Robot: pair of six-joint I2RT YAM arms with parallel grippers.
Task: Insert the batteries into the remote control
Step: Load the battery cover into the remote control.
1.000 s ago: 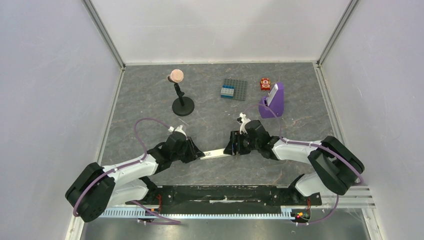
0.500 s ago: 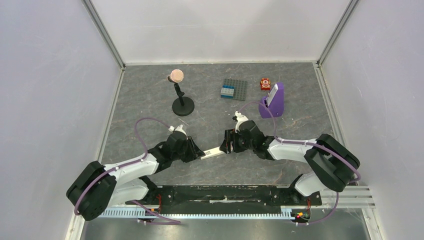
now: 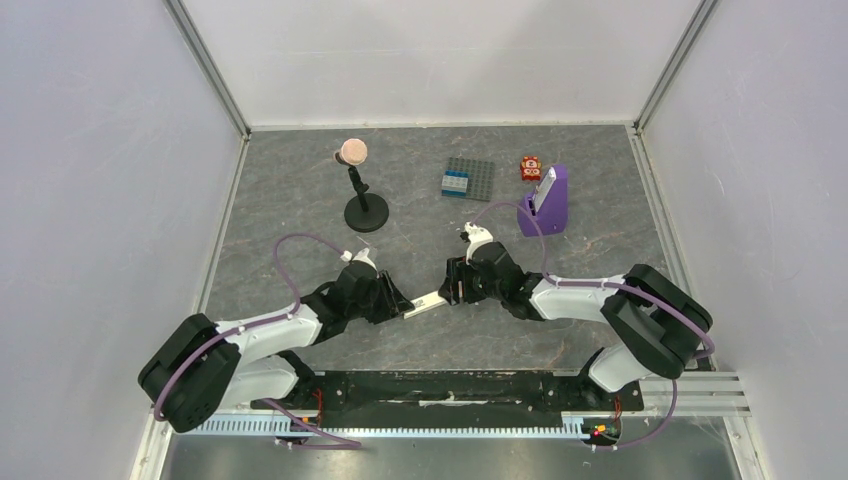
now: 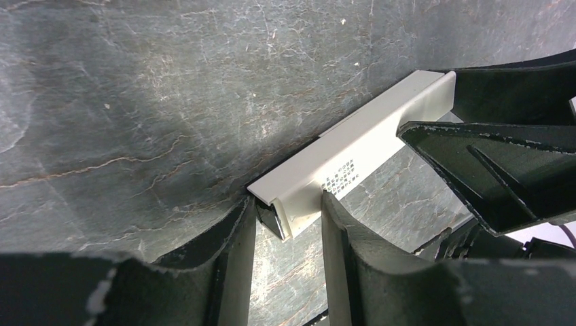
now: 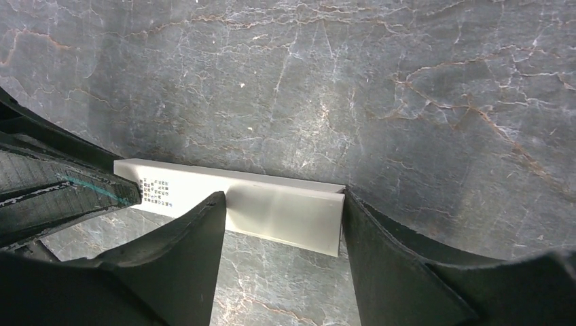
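The remote control (image 3: 428,302), a slim white plastic bar, lay on the grey table (image 3: 290,200), left of the purple wedge-shaped stand (image 3: 547,208) and nearer the arms. A small red thing (image 3: 530,167) (too small to name) sat just behind that stand, a grey bumpy plate (image 3: 468,179) to its left, and a black stand with a pink ball (image 3: 361,190) farther left. From above, both grippers hid the bar's ends. The wrist views showed tiny black print (image 4: 339,178) on it. The left gripper (image 4: 286,201) had one end between its fingers; I could not tell if it squeezed. The right gripper (image 5: 282,195) had its jaws wide apart, one finger at the other end.
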